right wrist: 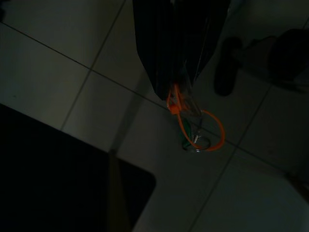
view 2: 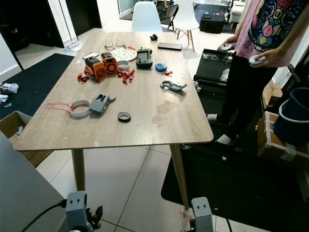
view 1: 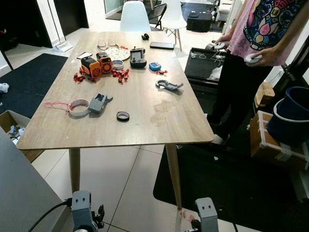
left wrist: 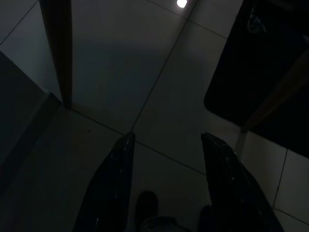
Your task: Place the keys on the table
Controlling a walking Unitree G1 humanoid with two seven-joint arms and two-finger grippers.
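The keys (right wrist: 193,133), on an orange cord loop with a green tag and a metal ring, dangle from my right gripper (right wrist: 181,89), which is shut on them and hangs low over the tiled floor. A bit of the orange cord shows by the right wrist (view 1: 186,216) at the bottom of the left eye view. The wooden table (view 1: 140,104) stands just ahead, cluttered at its far half. My left gripper (left wrist: 166,145) hangs open over the floor beside a table leg, with nothing between its fingers.
On the table lie a tape roll (view 1: 78,107), a grey tool (view 1: 99,102), a black ring (view 1: 122,116), an orange toy (view 1: 96,65) and a grey clamp (view 1: 168,85). A person (view 1: 256,53) holding controllers stands at the right. Boxes (view 1: 275,142) and a black mat (view 1: 227,183) lie to the right.
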